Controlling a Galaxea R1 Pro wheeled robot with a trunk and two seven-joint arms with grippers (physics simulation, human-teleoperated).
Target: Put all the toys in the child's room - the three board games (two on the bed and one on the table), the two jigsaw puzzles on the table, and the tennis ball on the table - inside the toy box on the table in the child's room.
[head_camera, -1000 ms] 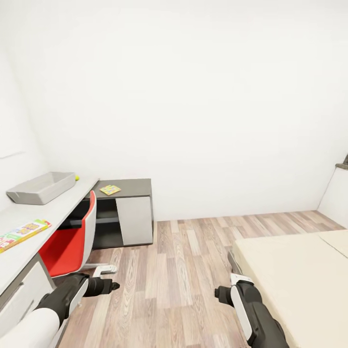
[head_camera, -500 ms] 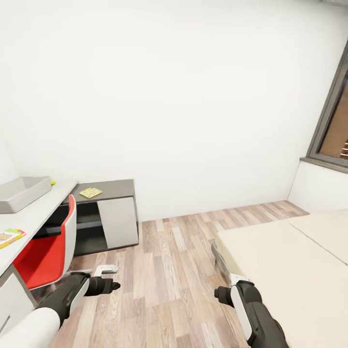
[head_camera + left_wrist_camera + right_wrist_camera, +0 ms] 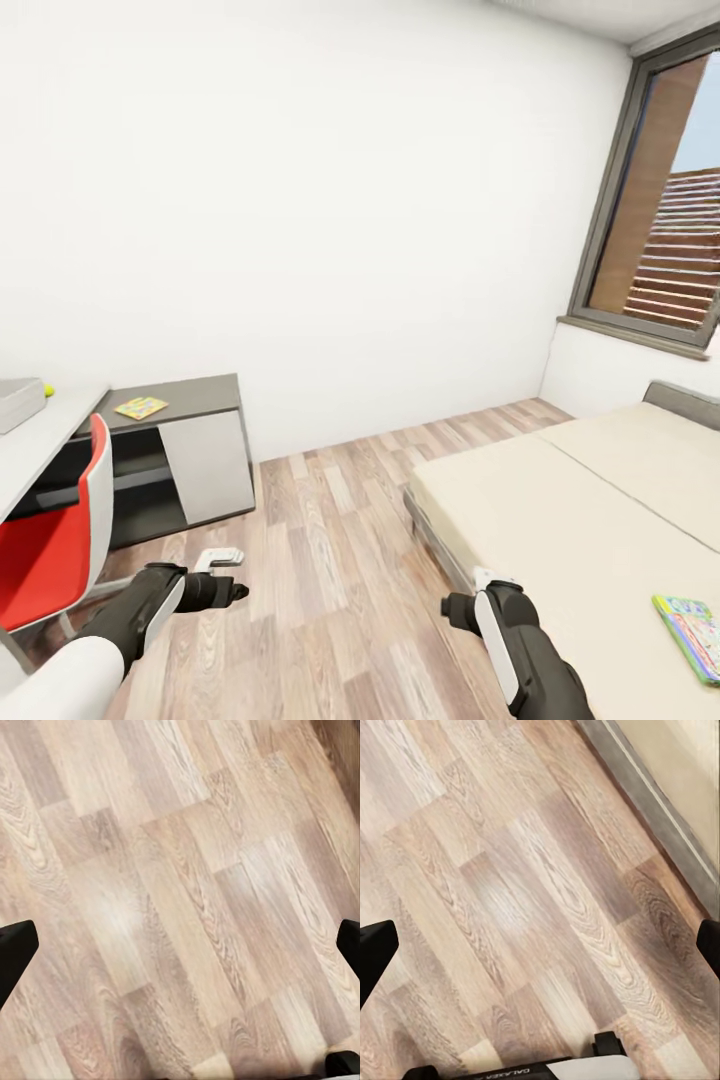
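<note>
White walls and a pale wood-plank floor frame a child's room, with a dark-framed window above a wide cream bed. On the bed's near corner lies a flat, colourful board game box. Across the room, a small yellow-green tennis ball sits on the light grey counter, touching or just beside the corner of the grey toy box. A thin, brightly printed square, either a puzzle or a game, rests on the lower dark grey cabinet. A red-and-white swivel chair stands at the counter.

Both arms hang low over the floor, carrying nothing. The left gripper has its fingers spread wide, as does the right gripper, with bare planks between the tips.

By my reading, the robot is travelling to collect a game from the bed. Next comes closing on the bed, then bringing the right gripper down over the box's edge.
</note>
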